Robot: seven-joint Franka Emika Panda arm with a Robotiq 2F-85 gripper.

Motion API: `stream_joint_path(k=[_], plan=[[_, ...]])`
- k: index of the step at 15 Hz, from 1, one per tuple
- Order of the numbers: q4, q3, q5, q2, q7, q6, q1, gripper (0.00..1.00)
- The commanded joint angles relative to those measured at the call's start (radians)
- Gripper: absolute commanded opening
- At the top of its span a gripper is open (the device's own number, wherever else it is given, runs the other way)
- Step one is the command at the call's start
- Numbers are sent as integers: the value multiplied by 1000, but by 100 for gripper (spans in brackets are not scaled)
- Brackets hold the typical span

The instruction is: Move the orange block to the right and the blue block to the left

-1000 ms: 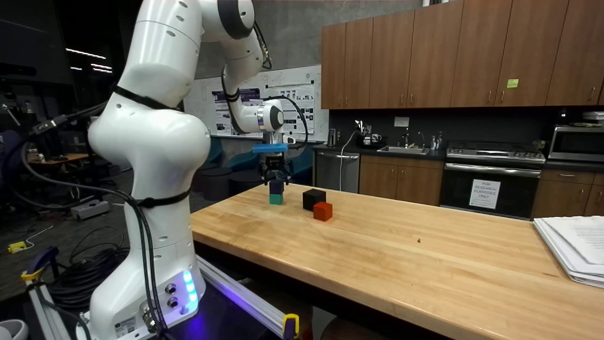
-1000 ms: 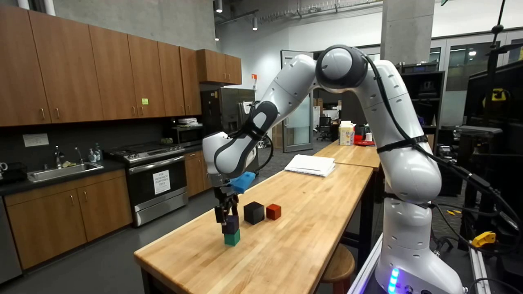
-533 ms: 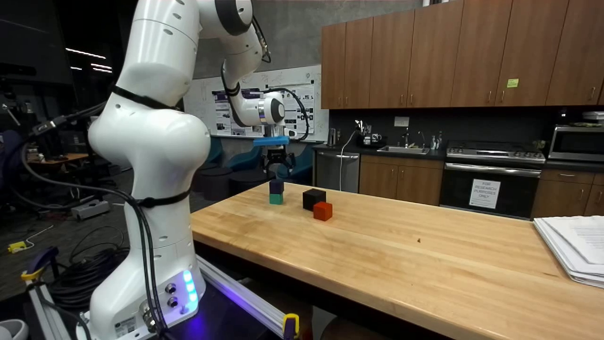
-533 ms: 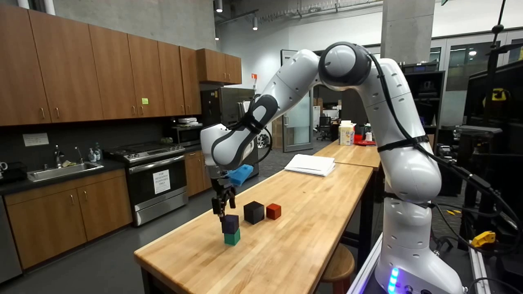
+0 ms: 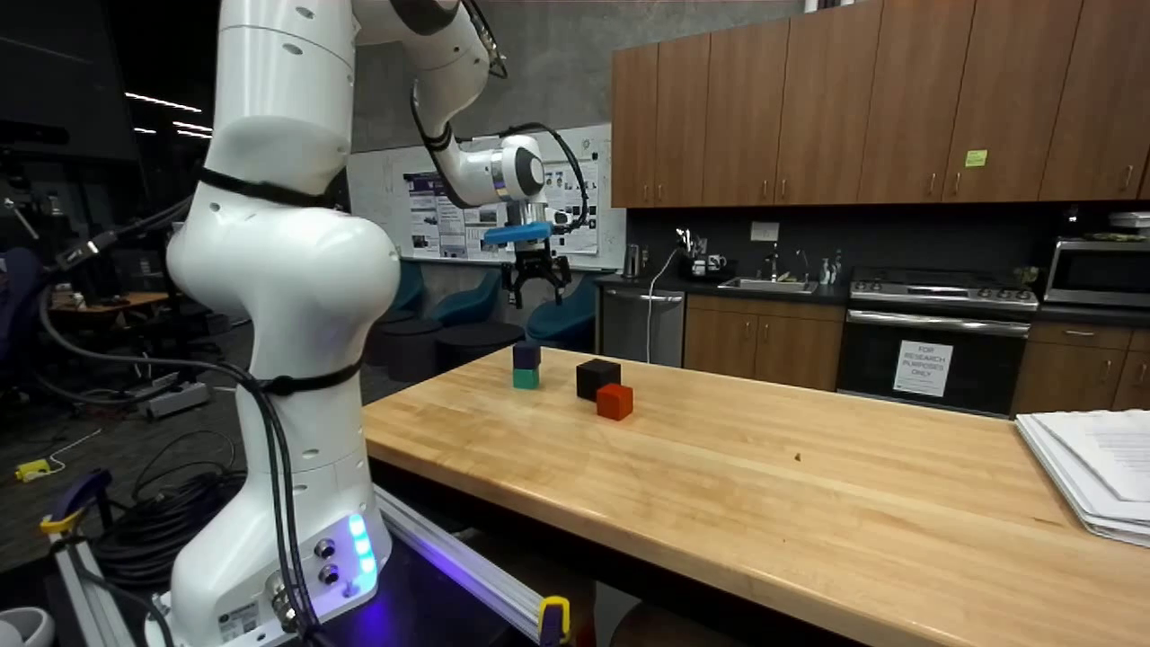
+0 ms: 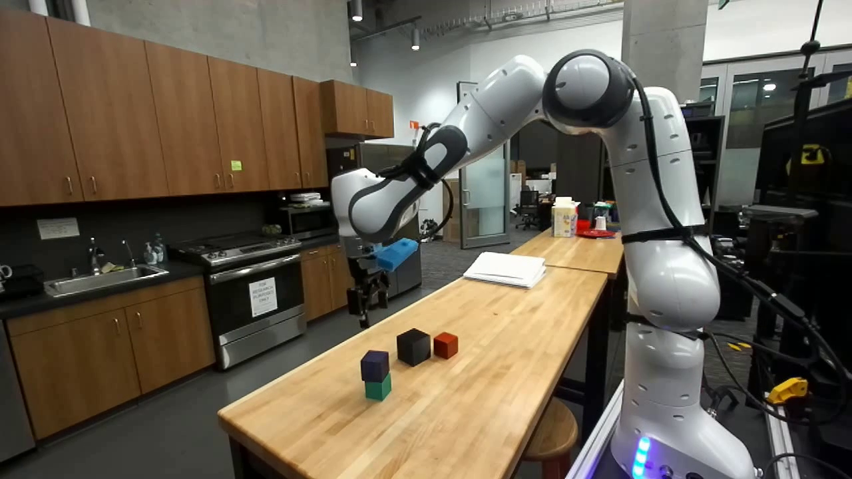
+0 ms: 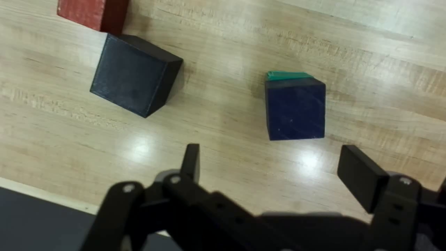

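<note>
The orange block point(image 5: 614, 403), a small red-orange cube, sits on the table beside a larger black cube; it shows in the exterior view point(image 6: 446, 344) and partly at the top left of the wrist view point(image 7: 82, 14). The dark blue block point(image 6: 375, 366) rests on top of a green cube point(image 6: 378, 387), slightly offset. In the wrist view the blue block point(image 7: 296, 111) hides most of the green cube point(image 7: 287, 75). My gripper point(image 7: 271, 160) is open and empty. It hangs well above the stack, apart from it, in both exterior views point(image 5: 537, 292) point(image 6: 371, 313).
The black cube point(image 6: 413, 347) stands between the stack and the orange block, its corner close to the orange block point(image 7: 129, 73). I cannot tell if they touch. A paper stack point(image 6: 506, 269) lies farther along the wooden table point(image 5: 764, 503). The table edge point(image 7: 45, 195) shows at lower left.
The gripper was around the blue block on the green cube a second ago. It has opened, let go and risen well above. The blocks stay in place.
</note>
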Motion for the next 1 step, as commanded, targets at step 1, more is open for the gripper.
stream_joint_path(k=[1], plan=[[0,5,-1,3,1,-2,-4,100]])
